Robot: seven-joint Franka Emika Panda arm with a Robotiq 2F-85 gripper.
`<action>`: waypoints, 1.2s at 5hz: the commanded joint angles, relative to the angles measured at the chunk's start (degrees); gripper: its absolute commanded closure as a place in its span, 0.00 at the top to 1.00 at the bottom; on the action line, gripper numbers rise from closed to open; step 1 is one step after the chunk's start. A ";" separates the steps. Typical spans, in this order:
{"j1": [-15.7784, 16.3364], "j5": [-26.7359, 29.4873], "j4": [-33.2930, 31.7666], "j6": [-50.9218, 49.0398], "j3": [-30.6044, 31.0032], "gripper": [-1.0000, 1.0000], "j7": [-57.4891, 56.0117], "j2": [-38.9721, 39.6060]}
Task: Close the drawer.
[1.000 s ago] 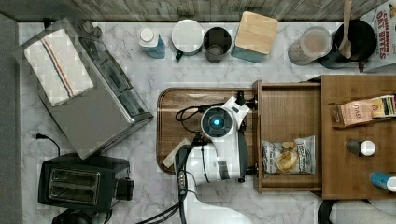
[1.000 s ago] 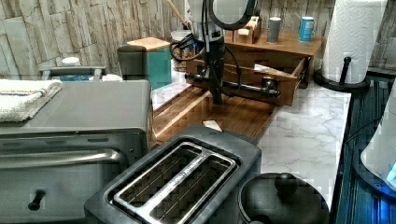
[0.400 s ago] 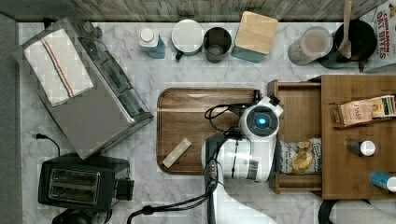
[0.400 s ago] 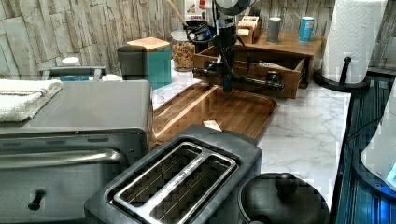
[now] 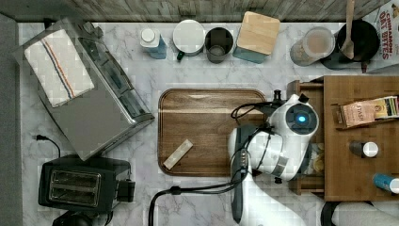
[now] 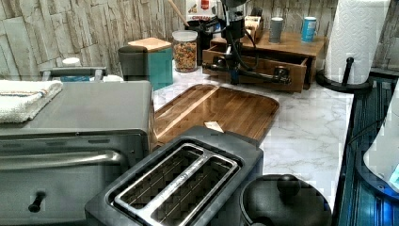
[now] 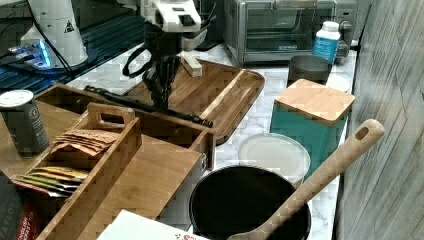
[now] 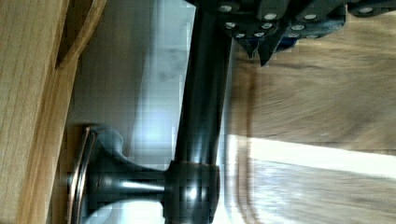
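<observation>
The drawer (image 5: 306, 86) stands only a little way out of the wooden cabinet (image 5: 357, 183) at the top view's right, and a snack bag (image 5: 318, 161) shows inside it. Its front (image 6: 277, 77) carries a long black bar handle (image 6: 254, 74). My arm's wrist (image 5: 299, 119) hangs over the drawer's front. My gripper (image 7: 161, 102) points down at the handle (image 7: 130, 102). In the wrist view the fingertips (image 8: 268, 45) are together, right beside the handle bar (image 8: 203, 93) on the side away from the drawer front (image 8: 32, 116).
A darker wooden tray (image 5: 207, 113) with a small wood block (image 5: 178, 154) lies just in front of the drawer. A toaster oven (image 5: 89, 94) and a toaster (image 5: 77, 181) stand at the top view's left. Jars and canisters (image 5: 256, 35) line the back wall.
My arm has moved toward the top view's right together with the handle, and the drawer has slid most of the way into the cabinet.
</observation>
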 commanded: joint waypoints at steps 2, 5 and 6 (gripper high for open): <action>-5.15 -5.97 11.72 6.32 -12.08 0.00 3.79 1.87; -5.23 -6.01 11.73 6.32 -11.98 0.00 3.82 1.87; -5.27 -6.03 11.72 6.31 -11.95 0.00 3.83 1.86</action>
